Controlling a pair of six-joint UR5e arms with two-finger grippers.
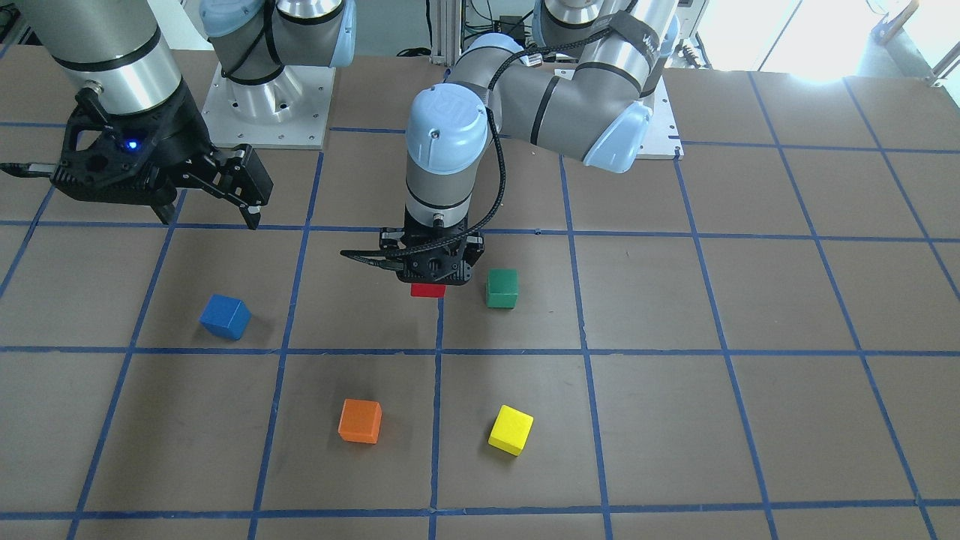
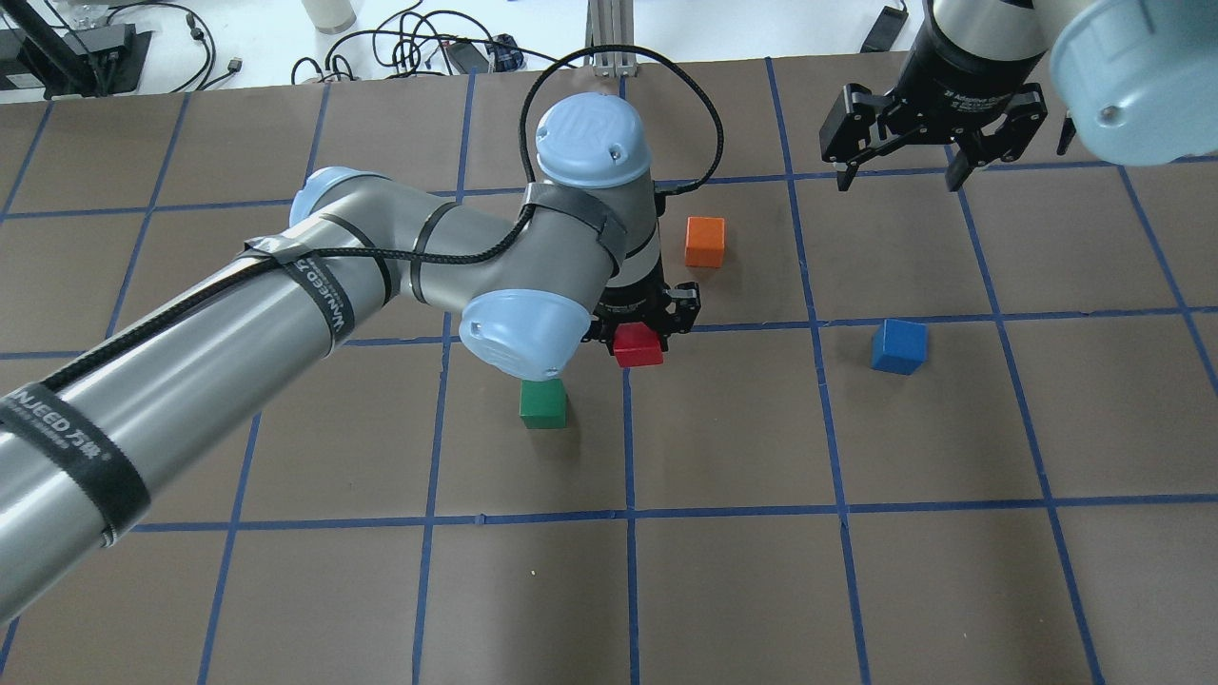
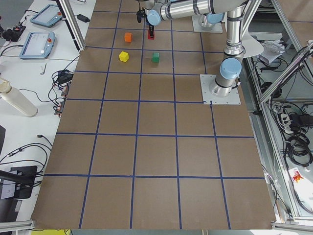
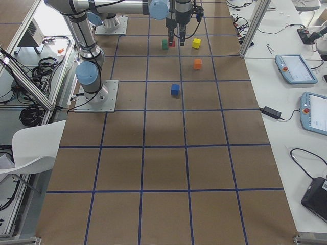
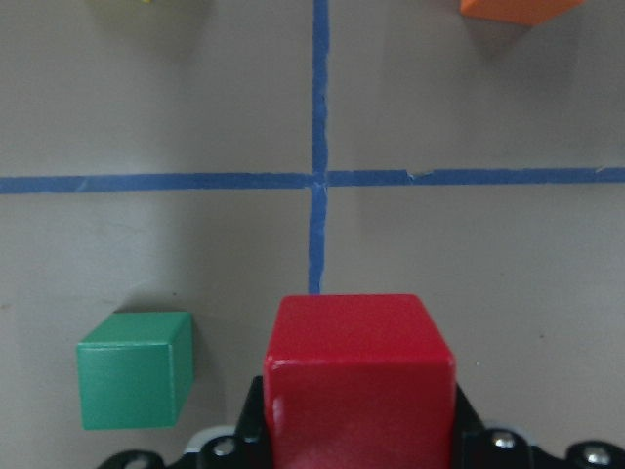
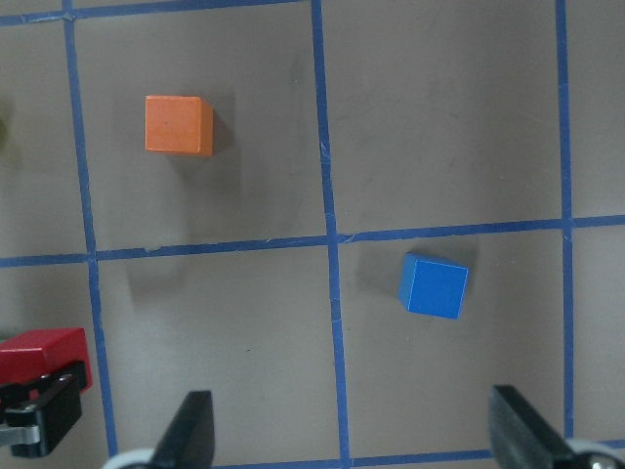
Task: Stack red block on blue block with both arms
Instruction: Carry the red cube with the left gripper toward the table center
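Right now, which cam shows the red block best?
Left wrist-mounted: red block fills the foreground, in the left pincer. Overhead and right wrist show it partly hidden; front-facing a sliver; side views a speck.

Brown table [image 2: 723,590] crossed by a blue tape grid; red block [image 2: 638,348], blue block [image 2: 898,346], green block [image 2: 543,403], orange block [image 2: 705,242], yellow block [image 1: 511,430]; left arm [image 2: 238,333] and right arm [image 2: 980,38] silver-grey with light-blue caps; left claw [image 2: 642,329] and right claw [image 2: 899,177] black.

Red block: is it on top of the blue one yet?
Not yet. Done: nothing stacked. In hand: the left tool grips the small matte red cube. Left: carrying it onto the small matte blue cube, sitting alone; the right tool hangs open, empty.
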